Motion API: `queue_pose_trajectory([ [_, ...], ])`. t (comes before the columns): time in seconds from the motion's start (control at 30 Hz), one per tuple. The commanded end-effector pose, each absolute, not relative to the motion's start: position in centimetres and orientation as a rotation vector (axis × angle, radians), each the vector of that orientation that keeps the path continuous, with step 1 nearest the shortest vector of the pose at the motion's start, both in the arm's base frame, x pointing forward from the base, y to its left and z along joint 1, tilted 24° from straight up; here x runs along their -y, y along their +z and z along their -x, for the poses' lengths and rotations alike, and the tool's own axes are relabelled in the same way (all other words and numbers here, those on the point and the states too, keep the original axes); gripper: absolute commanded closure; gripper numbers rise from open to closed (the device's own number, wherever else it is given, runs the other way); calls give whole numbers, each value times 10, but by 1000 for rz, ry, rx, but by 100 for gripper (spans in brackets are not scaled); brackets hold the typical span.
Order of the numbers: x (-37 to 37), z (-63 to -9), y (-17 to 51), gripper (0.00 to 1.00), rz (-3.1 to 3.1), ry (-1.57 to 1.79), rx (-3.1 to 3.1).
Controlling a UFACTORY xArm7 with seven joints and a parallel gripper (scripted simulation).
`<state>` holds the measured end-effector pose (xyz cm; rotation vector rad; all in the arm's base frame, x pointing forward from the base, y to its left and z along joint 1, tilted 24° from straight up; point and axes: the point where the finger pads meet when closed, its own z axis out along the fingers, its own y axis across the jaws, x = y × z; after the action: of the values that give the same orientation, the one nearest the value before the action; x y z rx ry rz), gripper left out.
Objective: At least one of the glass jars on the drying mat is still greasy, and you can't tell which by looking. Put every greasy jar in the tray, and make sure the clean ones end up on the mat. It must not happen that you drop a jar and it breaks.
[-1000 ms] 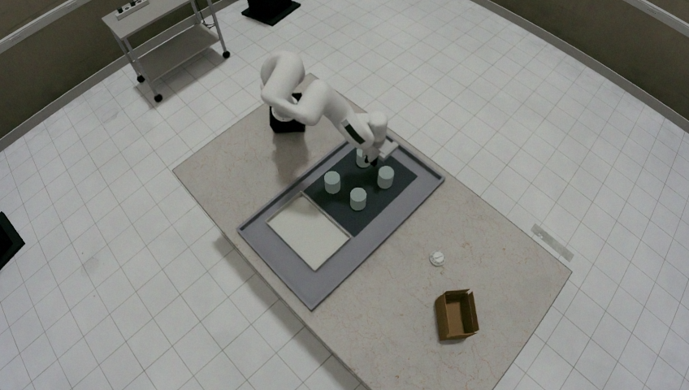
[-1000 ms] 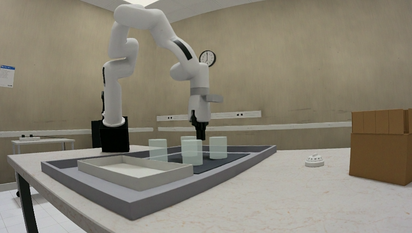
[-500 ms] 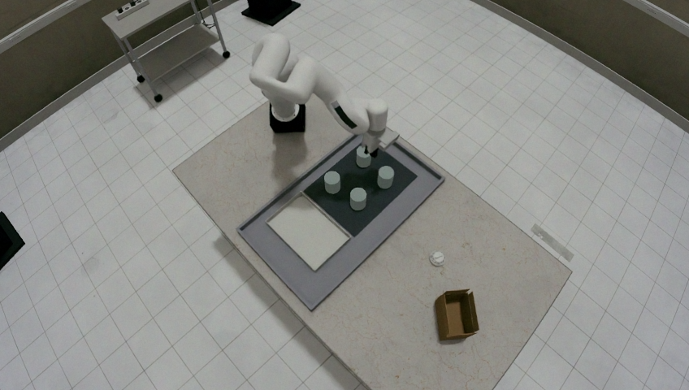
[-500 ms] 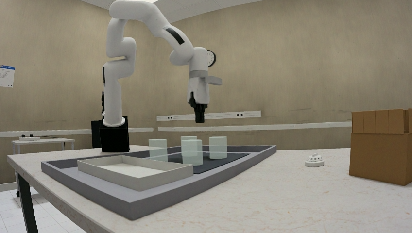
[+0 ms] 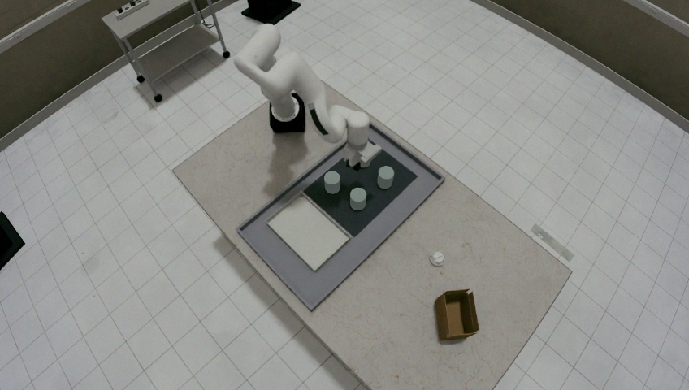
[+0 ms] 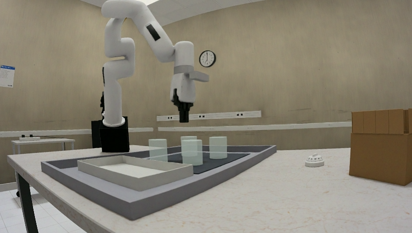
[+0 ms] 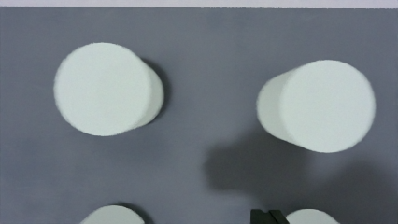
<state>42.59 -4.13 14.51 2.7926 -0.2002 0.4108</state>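
The white, smooth-shelled arm (image 6: 124, 66) reaches from its black block base (image 5: 276, 127) over the dark matte drying mat (image 5: 400, 181), and its black gripper (image 6: 183, 116) hangs well above the jars with its fingers pressed fully together, holding nothing. Four pale, frosted-looking glass jars, plain upright cylinders with flat round tops, stand apart from each other on the mat: in the top view one sits left of centre (image 5: 331, 182), one at the lower middle (image 5: 357, 198) and one to the right (image 5: 385, 176), while the fourth (image 6: 188, 138) is partly hidden under the gripper and shows more clearly in the exterior view, behind the front jar and below the gripper. The wrist view looks straight down on two round tops, upper left (image 7: 103, 89) and right (image 7: 322, 105); slivers of two more show at the bottom edge. The white, square, shallow-walled tray (image 5: 270, 223) lies just beside the mat, toward the lower left, both set in a grey rimmed board (image 5: 309, 289) on the veined, stone-patterned table (image 5: 387, 328). A brown cardboard box (image 5: 456, 314) and a small white ribbed knob (image 5: 436, 257) lie well apart at the lower right.
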Motion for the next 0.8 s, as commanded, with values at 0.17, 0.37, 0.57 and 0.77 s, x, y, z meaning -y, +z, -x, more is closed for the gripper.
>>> queue_pose_trajectory([
  [0.17, 104, -412, 165, 100, -2806, 411, 189],
  [0.37, 114, -413, 158, 100, -2806, 411, 189],
  [0.57, 123, -421, 132, 100, -2806, 411, 189],
  [0.77, 129, -425, 115, 100, -2806, 411, 189],
])
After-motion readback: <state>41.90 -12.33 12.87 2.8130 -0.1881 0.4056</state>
